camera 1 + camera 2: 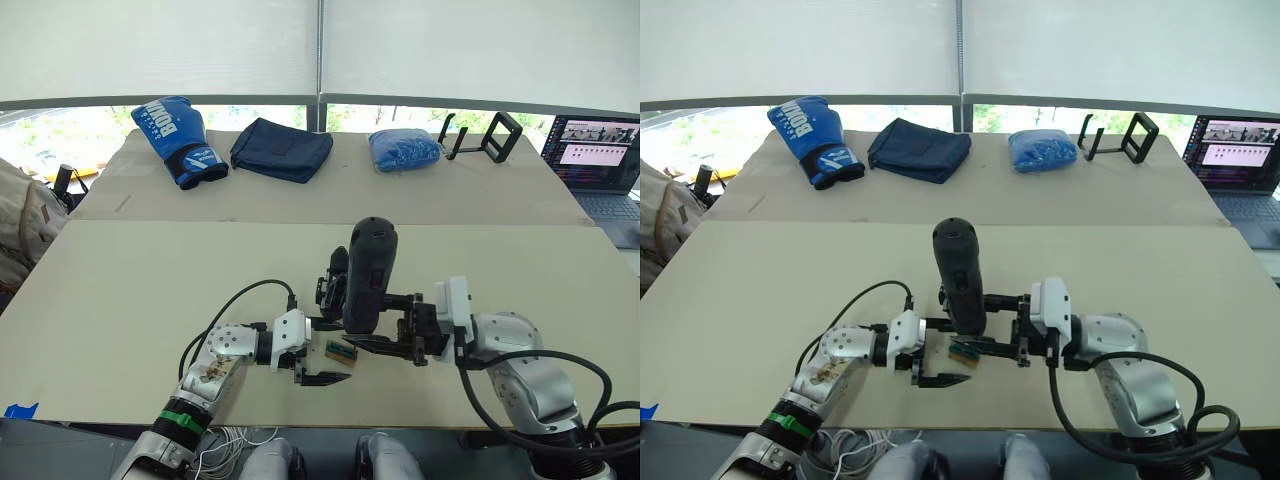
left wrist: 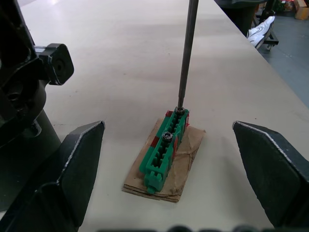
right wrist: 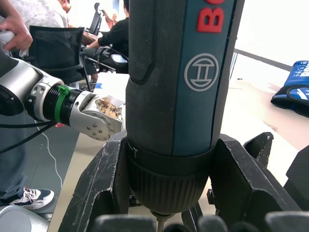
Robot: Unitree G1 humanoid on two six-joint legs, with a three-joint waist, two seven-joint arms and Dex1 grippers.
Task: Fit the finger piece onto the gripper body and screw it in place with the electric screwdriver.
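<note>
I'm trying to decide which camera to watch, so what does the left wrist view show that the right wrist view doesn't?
Left wrist view: the metal bit standing tip-down on a screw in the small green block on brown card, between the left gripper's open fingers.

Right wrist view: the electric screwdriver body clamped in the right gripper, its logo, and people seated behind.

Shared: the same tool, seen at different ends, and the beige table.

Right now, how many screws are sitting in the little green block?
2: one in the middle of the green block, one at its far end under the screwdriver bit. More may be hidden.
</note>
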